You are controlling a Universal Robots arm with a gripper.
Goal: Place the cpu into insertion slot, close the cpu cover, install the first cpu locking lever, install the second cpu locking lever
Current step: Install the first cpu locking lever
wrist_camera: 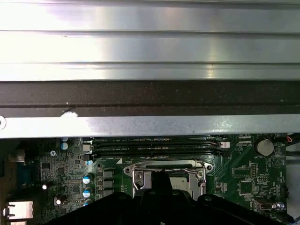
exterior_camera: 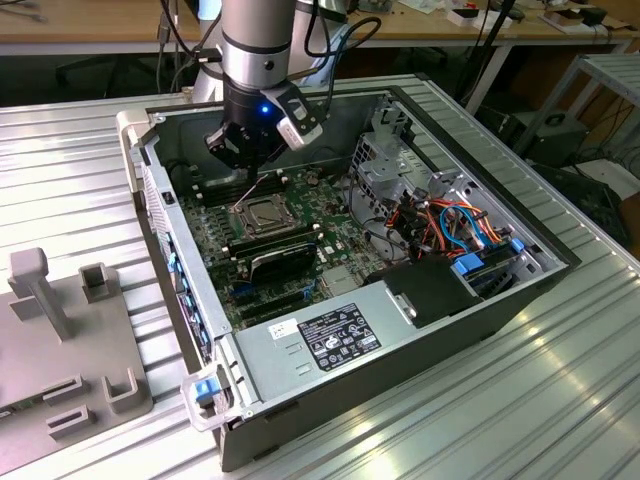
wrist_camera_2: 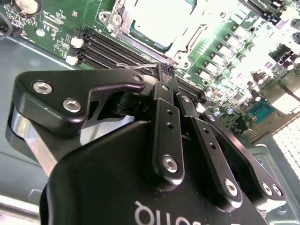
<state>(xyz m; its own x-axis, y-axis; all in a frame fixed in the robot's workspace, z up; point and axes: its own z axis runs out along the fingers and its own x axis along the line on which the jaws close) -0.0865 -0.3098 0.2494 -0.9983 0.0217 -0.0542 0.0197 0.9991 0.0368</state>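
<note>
The cpu (wrist_camera_2: 157, 18) lies flat in the insertion slot (exterior_camera: 265, 214) on the green board, its silvery top showing. The cpu cover (wrist_camera_2: 186, 43) is down around it as a metal frame. A thin wire locking lever (wrist_camera_2: 136, 67) stands raised from the socket's edge, slanting up to my fingertips; it also shows as a fine line in the exterior view (exterior_camera: 262, 188). My black gripper (wrist_camera_2: 167, 73) hangs just above the socket's far side (exterior_camera: 248, 160), fingers shut together, tips touching the lever wire. In the first wrist view the gripper hides part of the cover (wrist_camera: 136, 174).
Long black memory slots (wrist_camera_2: 108, 49) run beside the socket. The case wall (wrist_camera: 150, 98) rises close behind the gripper. A black card (exterior_camera: 283, 258), the power supply (exterior_camera: 330, 335) and a drive cage with cables (exterior_camera: 450, 225) crowd the case. A grey fixture (exterior_camera: 60, 330) sits outside.
</note>
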